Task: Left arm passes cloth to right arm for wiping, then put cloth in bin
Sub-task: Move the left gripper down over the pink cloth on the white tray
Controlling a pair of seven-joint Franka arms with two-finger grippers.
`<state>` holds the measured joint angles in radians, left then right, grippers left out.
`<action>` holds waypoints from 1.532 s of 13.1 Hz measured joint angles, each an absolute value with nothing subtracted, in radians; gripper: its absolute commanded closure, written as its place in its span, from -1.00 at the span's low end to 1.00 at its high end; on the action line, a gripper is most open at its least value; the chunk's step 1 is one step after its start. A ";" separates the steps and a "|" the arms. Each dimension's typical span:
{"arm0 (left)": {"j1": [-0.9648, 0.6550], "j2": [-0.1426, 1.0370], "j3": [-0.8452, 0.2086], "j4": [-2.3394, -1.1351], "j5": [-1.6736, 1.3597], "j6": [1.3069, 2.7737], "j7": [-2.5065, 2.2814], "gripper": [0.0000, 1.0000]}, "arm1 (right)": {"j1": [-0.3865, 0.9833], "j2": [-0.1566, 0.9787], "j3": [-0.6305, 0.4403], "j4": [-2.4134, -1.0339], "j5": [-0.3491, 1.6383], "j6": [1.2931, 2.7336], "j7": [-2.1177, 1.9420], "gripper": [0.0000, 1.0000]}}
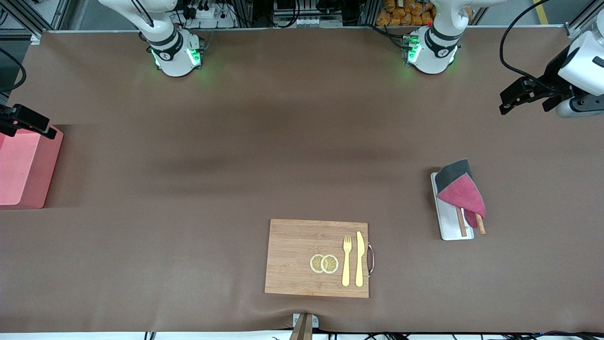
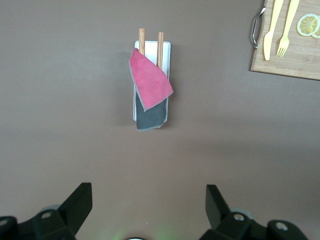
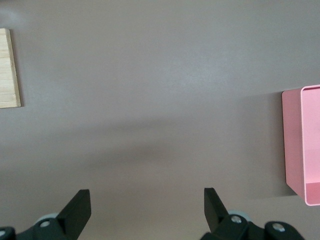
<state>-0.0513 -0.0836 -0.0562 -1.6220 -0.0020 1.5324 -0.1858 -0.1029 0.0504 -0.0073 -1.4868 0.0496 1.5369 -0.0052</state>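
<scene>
The magenta-red cloth (image 1: 462, 192), its dark grey reverse showing at one end, lies draped over a white tray (image 1: 447, 226) and two wooden chopsticks (image 1: 460, 222), toward the left arm's end of the table. It also shows in the left wrist view (image 2: 150, 82). The pink bin (image 1: 19, 167) stands at the right arm's end and shows in the right wrist view (image 3: 302, 145). My left gripper (image 1: 524, 105) is open and empty, up over bare table (image 2: 146, 200), apart from the cloth. My right gripper (image 1: 23, 123) is open and empty, up over bare table, beside the bin.
A wooden board (image 1: 297, 255) with a metal handle lies near the front camera, between the cloth and the bin. It carries two lemon slices (image 1: 324, 263), a yellow fork (image 1: 347, 264) and a yellow knife (image 1: 359, 259). The board also shows in both wrist views (image 2: 295, 55) (image 3: 9, 67).
</scene>
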 measured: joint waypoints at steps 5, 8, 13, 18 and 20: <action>-0.051 -0.081 -0.052 -1.620 -0.002 1.523 -0.186 -1.00 | -0.125 0.059 -0.008 -1.488 0.050 1.539 -0.037 -1.00; -0.052 -0.066 -0.054 -1.611 -0.002 1.516 -0.186 -1.00 | -0.134 0.062 -0.009 -1.488 0.050 1.541 -0.042 -1.00; -0.052 -0.041 -0.054 -1.611 -0.002 1.515 -0.186 -1.00 | -0.139 0.069 -0.009 -1.488 0.051 1.543 -0.045 -1.00; -0.052 -0.036 -0.054 -1.609 -0.002 1.515 -0.186 -1.00 | -0.146 0.076 -0.011 -1.488 0.050 1.553 -0.045 -1.00; -0.052 -0.027 -0.055 -1.608 -0.002 1.515 -0.186 -1.00 | -0.146 0.077 -0.011 -1.488 0.050 1.554 -0.045 -1.00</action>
